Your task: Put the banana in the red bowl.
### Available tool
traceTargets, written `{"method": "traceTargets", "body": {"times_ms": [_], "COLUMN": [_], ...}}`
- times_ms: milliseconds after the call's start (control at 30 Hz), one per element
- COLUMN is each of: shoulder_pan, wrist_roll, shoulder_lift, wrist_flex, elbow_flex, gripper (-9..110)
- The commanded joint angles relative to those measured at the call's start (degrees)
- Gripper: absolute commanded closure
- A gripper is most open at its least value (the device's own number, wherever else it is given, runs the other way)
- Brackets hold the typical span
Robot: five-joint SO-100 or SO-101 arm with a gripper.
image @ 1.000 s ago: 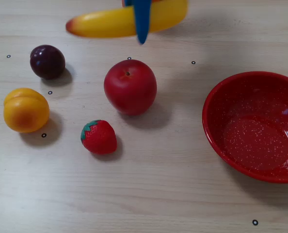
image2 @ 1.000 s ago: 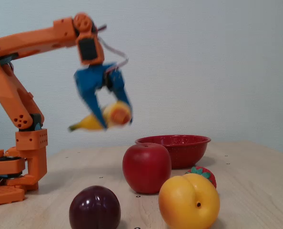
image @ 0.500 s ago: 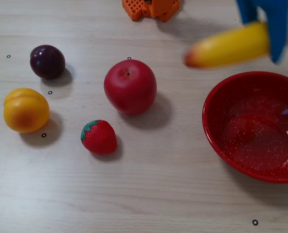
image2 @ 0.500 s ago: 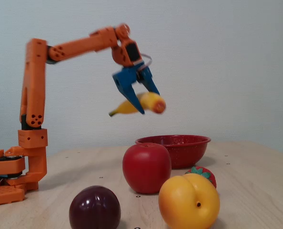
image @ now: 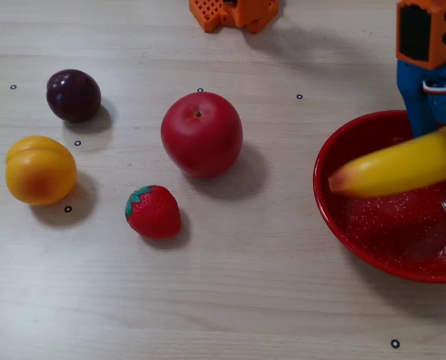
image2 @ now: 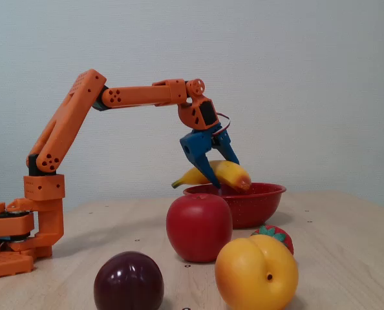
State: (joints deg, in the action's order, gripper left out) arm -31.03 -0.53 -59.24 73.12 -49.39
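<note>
The banana (image: 392,165) is a glossy yellow toy with an orange-red tip pointing left in a fixed view from above. It hangs tilted just over the red bowl (image: 336,214), above the bowl's left and far part. My blue gripper (image: 441,161) is shut on the banana near its middle. In a fixed view from the side, the gripper (image2: 225,174) holds the banana (image2: 229,173) right above the rim of the red bowl (image2: 260,206), not resting inside it. The bowl is speckled and holds no other fruit.
A red apple (image: 202,133), a strawberry (image: 153,211), a yellow-orange peach (image: 40,169) and a dark plum (image: 73,95) lie left of the bowl. The orange arm base (image: 234,11) stands at the far edge.
The arm has swung the banana from the far middle of the table to the right and down, so it now hangs low over the bowl. The other fruits have not moved.
</note>
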Motion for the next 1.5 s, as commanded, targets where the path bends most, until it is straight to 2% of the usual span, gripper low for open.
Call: {"method": "traceTargets", "body": {"times_ms": [0,133,267,500,667,867,1067,1167,1467], "shoulder_pan": [2.55,3.25,4.39,6.15,7.47,8.44,8.96,9.05,7.82], "wrist_roll": [0.79,1.23,0.7,0.62,0.97,0.97,0.53,0.88,0.88], "shoulder_lift": [-3.25,-2.37,-2.55,-2.55,-3.6,-5.62,-7.47,-8.35,-10.72], "wrist_flex": [-3.6,-6.86,-10.55,-10.9,-11.43,-9.23,-1.41,2.9,3.78], "elbow_flex": [7.12,5.54,3.25,1.41,1.05,1.32,4.48,6.42,8.96], "gripper": [101,101,88,80,85,84,60,55,60]}}
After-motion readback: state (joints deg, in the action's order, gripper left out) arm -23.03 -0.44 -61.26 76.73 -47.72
